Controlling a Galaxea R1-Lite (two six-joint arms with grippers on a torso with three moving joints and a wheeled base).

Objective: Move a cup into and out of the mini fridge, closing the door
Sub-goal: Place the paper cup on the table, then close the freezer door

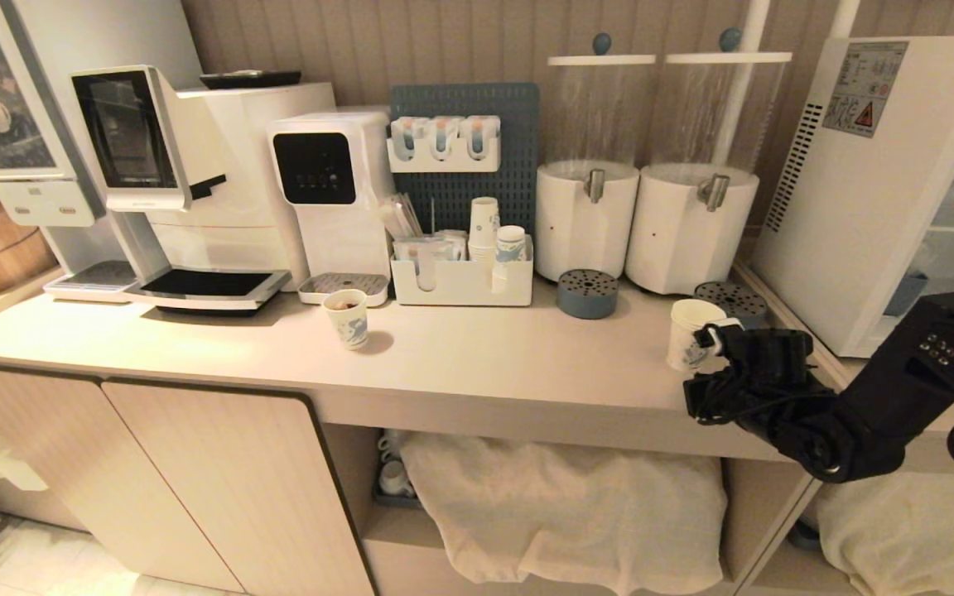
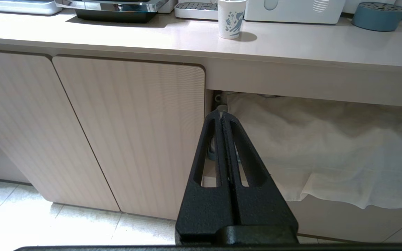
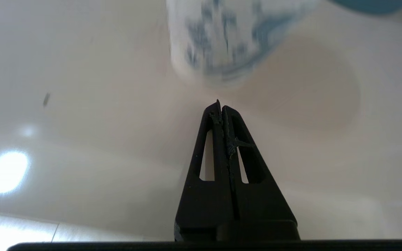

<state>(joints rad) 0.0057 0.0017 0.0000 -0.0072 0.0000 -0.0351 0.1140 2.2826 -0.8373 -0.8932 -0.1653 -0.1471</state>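
Beside the cup (image 1: 690, 333) on the counter, the right tool (image 3: 221, 106) — fingers pressed together, empty — points at its base.

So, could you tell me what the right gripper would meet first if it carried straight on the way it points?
Most likely the cup: the shut right gripper points at its base, just short of it, above the counter.

The pale worktop (image 1: 477, 348) carries a coffee machine (image 1: 195, 190) at its left end, two dispensers (image 1: 643, 223) along the back edge, the cup (image 1: 690, 333) and the mini fridge (image 1: 866, 182) at its right end.
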